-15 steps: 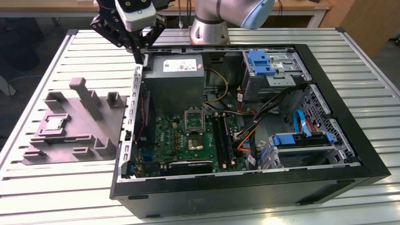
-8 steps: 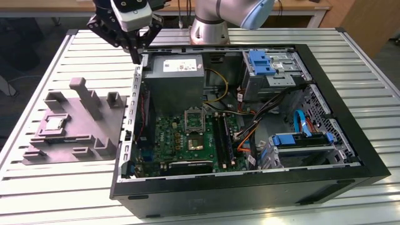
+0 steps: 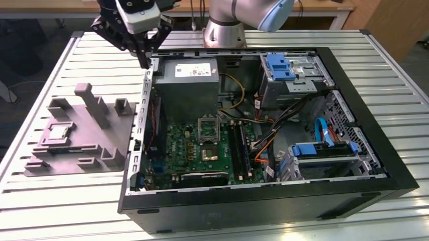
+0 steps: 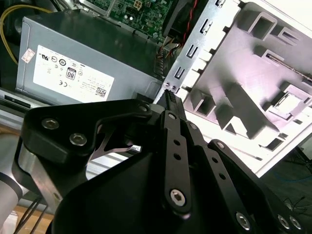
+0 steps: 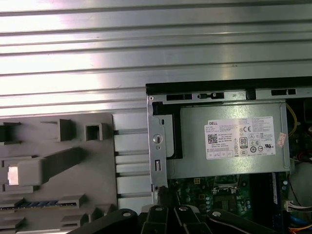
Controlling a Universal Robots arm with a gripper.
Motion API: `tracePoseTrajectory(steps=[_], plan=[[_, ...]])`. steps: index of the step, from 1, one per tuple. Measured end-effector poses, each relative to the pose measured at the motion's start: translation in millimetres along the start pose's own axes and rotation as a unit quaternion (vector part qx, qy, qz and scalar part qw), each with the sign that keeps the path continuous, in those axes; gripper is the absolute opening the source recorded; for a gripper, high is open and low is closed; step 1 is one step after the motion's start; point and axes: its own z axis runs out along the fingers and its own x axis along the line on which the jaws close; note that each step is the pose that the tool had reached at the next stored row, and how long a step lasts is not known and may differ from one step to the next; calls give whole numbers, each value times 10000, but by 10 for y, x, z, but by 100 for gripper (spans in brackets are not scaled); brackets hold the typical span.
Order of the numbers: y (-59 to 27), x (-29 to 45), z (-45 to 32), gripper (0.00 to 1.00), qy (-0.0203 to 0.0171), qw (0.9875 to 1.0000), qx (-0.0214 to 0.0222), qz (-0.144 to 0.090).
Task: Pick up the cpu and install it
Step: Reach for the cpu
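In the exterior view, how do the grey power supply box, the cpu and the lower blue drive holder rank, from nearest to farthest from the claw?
1. The power supply box, in a corner of the computer case, just beside the claw.
2. The cpu, on the grey fixture outside the case, toward the exterior view's left.
3. The lower blue drive holder, across the case, toward the exterior view's right.

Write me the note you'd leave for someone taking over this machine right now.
Tool: shut, holding nothing, above the computer case's edge beside the power supply.
Cpu: lying in the grey fixture tray outside the case, on the exterior view's left.
Done: nothing; the cpu is not picked up.
Left: the whole job, pick-up and installing.
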Motion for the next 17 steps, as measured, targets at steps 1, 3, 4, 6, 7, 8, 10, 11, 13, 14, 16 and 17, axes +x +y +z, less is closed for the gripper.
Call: tracePoseTrajectory(steps=[1, 3, 4, 6, 7, 8, 10, 11, 13, 14, 16, 17], plan=[[0, 3, 0, 11, 0, 10000, 0, 0], [-1, 10, 0, 11, 0, 10000, 0, 0], [-1, 13, -1, 11, 0, 10000, 0, 0], [-1, 19, -1, 11, 0, 10000, 0, 0], [-2, 22, -1, 11, 0, 10000, 0, 0], [-2, 26, -1, 11, 0, 10000, 0, 0], [-2, 33, -1, 11, 0, 10000, 0, 0], [-3, 35, -1, 11, 0, 10000, 0, 0], [-3, 35, -1, 11, 0, 10000, 0, 0], [-3, 36, -1, 11, 0, 10000, 0, 0], [-3, 36, -1, 11, 0, 10000, 0, 0], [-3, 36, -1, 11, 0, 10000, 0, 0]])
